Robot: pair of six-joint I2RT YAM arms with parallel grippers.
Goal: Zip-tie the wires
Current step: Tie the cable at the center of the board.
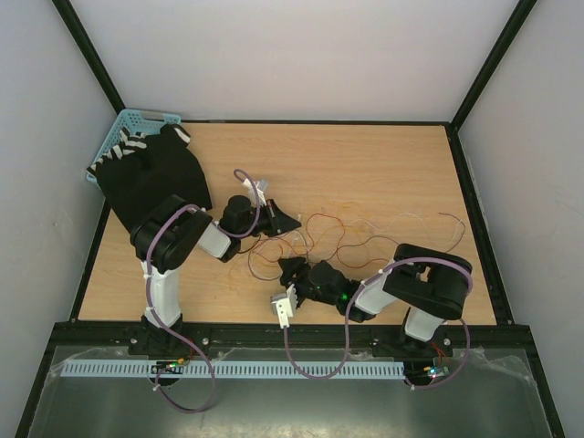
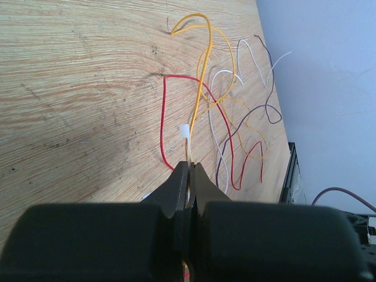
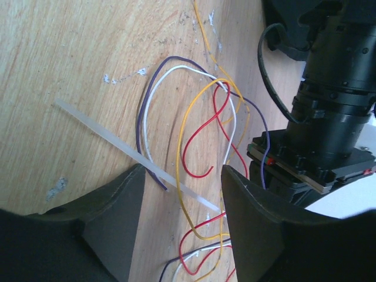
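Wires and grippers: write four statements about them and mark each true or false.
1. The left gripper is shut on a zip tie. True.
2. The right gripper is shut on a zip tie. False: its jaws stand open, and a zip tie lies on the table between them.
3. A blue basket sits at the table's far left corner. True.
4. The wires are bundled tight. False: they lie loose and spread out.

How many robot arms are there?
2. The left arm at the near left, left gripper shut on a zip tie; right arm at the near right, right gripper open over a zip tie.
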